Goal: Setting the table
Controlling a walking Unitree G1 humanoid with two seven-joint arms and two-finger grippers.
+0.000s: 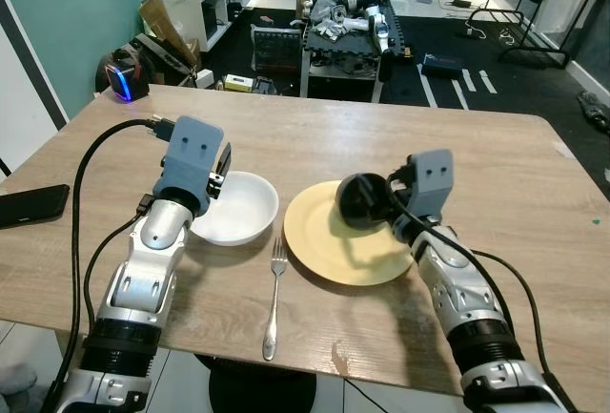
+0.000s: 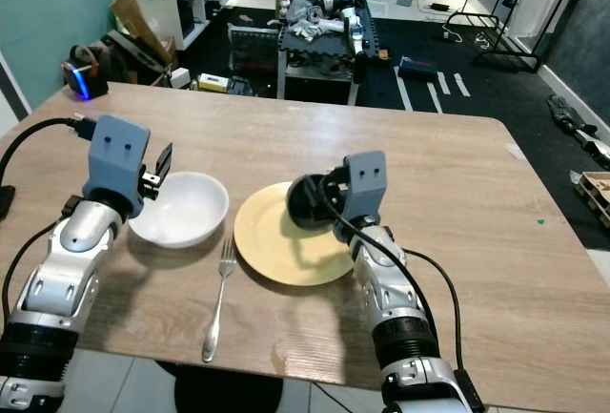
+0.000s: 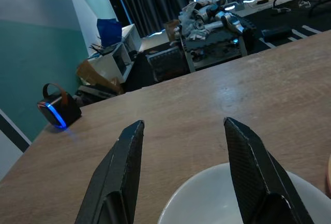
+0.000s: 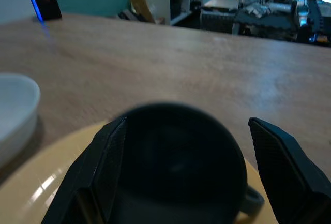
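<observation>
Wood-grain table [image 1: 315,136] carries the setting. Far left near its edge lies a black phone [image 1: 33,205], idle.

My left gripper [image 3: 183,175] hovers over the near-left rim of the white bowl [image 1: 238,208], fingers spread and holding nothing. I judge the bowl to be glazed ceramic: stiff, smooth, breakable. The rim is the only place to pinch it, one finger inside and one outside.

The fork [image 1: 274,291] lies between bowl and plate, tines pointing far. Thin metal, light, flat on the wood, so probably awkward to lift.

The yellow plate [image 1: 329,241] sits right of the fork, near the table's middle.

My right gripper [image 4: 189,169] is over the plate's right side with the black mug [image 1: 364,200] between its fingers. The right wrist view shows a gap on one side, so I cannot tell whether the grasp is clenched. The mug looks rigid, slick and fragile; its handle points right. I would grip across the body, not the handle.
</observation>
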